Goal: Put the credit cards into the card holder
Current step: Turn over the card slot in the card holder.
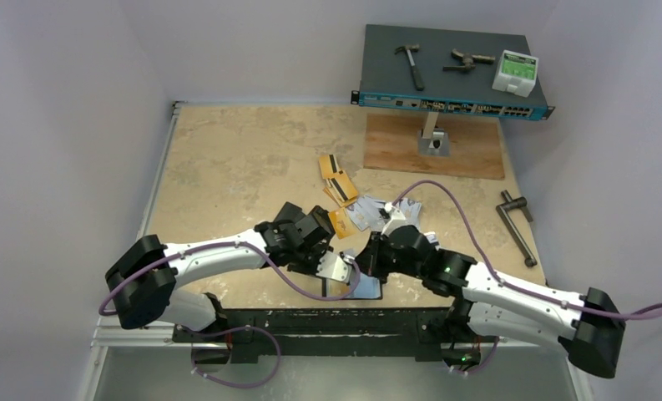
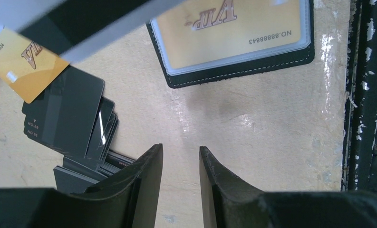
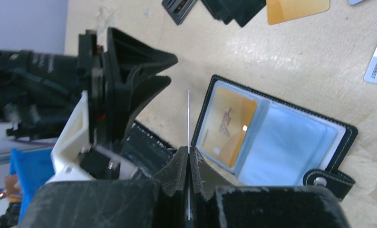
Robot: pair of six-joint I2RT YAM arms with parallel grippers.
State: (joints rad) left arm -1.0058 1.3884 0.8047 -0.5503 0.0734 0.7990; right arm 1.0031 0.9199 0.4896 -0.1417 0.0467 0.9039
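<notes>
Right end effector [image 3: 188, 154] pinches card [image 3: 188, 118] beside card holder [image 3: 330, 181] — left end effector [image 2: 180, 152] parted, empty.

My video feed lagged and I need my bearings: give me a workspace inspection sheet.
Surface: tan, mottled tabletop.
Job's things: card holder lies open with one orange card sleeved; loose cards are piled beyond it.
Clutter: crank handle, wood board.
Grippers: left pincer open, empty; right pincer shut on a thin card, seen edge-on.
Cables: purple cables loop over the table.
Surroundings: network switch carrying a hammer.
</notes>
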